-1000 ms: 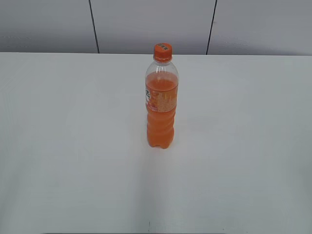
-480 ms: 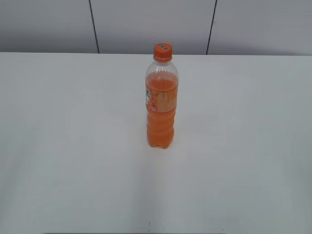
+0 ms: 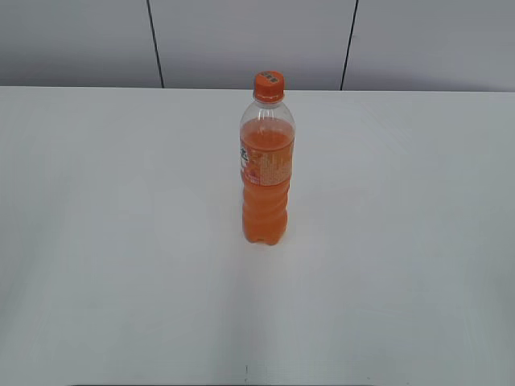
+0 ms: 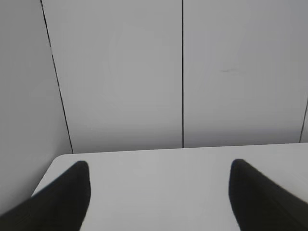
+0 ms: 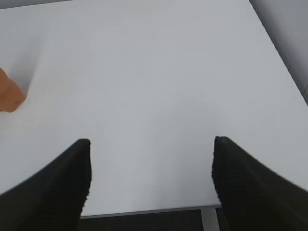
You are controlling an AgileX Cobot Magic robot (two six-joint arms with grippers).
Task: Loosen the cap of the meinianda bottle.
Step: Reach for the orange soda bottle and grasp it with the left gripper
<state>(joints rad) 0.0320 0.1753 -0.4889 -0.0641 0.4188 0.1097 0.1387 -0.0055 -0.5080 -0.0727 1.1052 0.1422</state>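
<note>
The meinianda bottle stands upright at the middle of the white table, clear plastic with orange drink and an orange-and-white label band. Its small orange cap sits on top. Neither arm shows in the exterior view. In the left wrist view my left gripper is open and empty over the table's left part, facing the wall. In the right wrist view my right gripper is open and empty above the table's near edge; the orange base of the bottle shows at the left edge.
A grey panelled wall with dark seams runs behind the table. The table's right edge and near edge show in the right wrist view.
</note>
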